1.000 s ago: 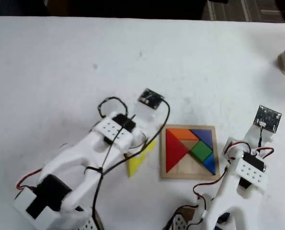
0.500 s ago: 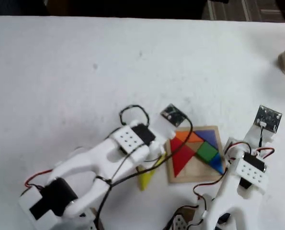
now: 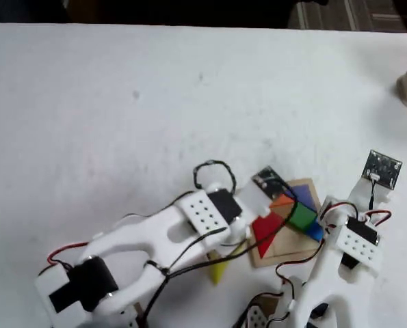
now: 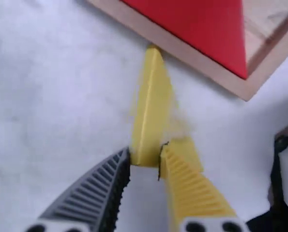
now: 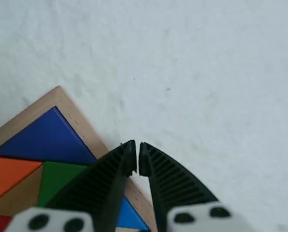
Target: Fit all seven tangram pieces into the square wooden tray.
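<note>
Left gripper pinches the yellow piece on edge, just outside the tray, with the piece's tip against the tray's outer rim. I judge the piece should be lifted over the rim and then laid flat, since pushing forward would likely slide the tray. The right gripper, pressed together and empty at the tray's far rim, could steady it.

The tray is pale wood and square, and sits skewed. Inside it lie a big red triangle, a blue piece, an orange piece and a green piece, with some bare wood between them. The yellow piece is a thin, bright triangle.
</note>
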